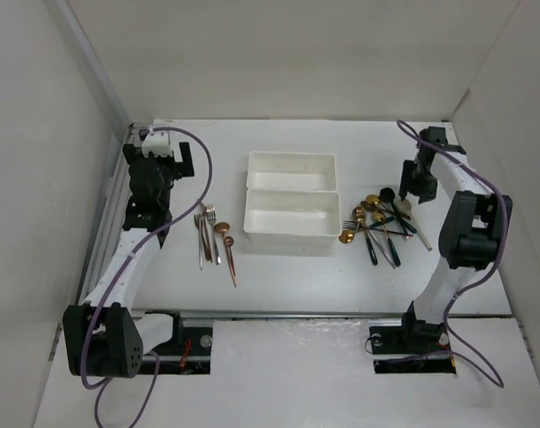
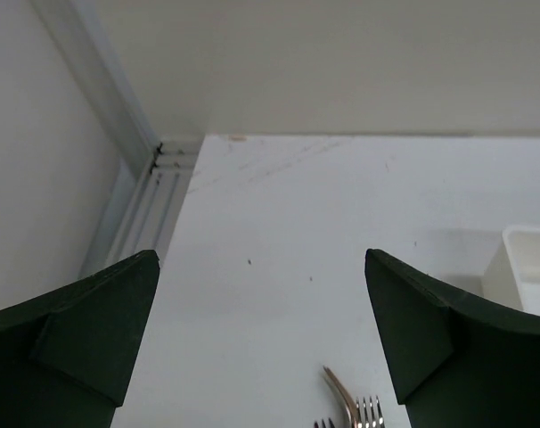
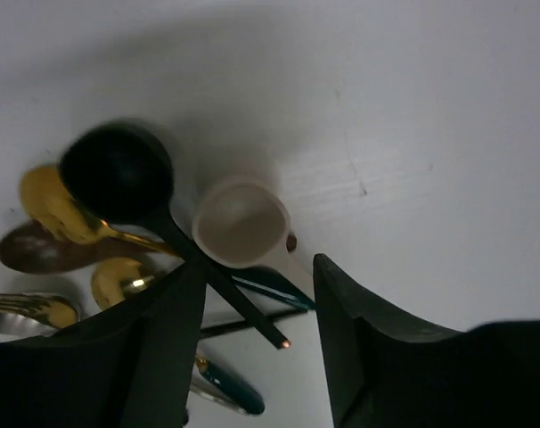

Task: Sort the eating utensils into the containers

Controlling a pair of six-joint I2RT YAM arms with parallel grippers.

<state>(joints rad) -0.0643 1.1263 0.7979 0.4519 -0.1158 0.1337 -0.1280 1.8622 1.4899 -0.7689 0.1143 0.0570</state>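
Two white trays sit mid-table, long axes left-right, the far tray (image 1: 290, 155) and the near tray (image 1: 288, 235) touching along their long sides. Nothing in either.

The left group of utensils (image 1: 212, 234) lies just left of the near tray, flat on the table (image 1: 279, 281). Its long axes run near-far. The forks (image 1: 205, 218) have tines at the far end. The copper spoon (image 1: 225, 242) has its bowl at the far end, with the handle running toward the near edge and leaning slightly right.

The right pile (image 1: 381, 227) is just right of the near tray, crossed and overlapping. Bowls and tines mostly sit at the far-left side of the heap. Handles fan out toward the near-right.

The right gripper (image 3: 257, 264) is down over the far end of that pile. Its jaws are part-way apart and straddle two handles. One belongs to a white spoon (image 3: 239, 223), bowl up, whose handle runs in under the right finger. The other belongs to a black spoon (image 3: 117, 171), whose handle slants between the fingers. Neither looks pinched, and there is a gap around both. Gold spoons (image 3: 47, 201) and a green-handled piece (image 3: 234, 394) lie beside and under them.

The left gripper (image 2: 261, 254) is spread wide and holds nothing. It hangs over bare table at the far-left, with fork tines just at the bottom of its wrist view. It is well apart from the trays.
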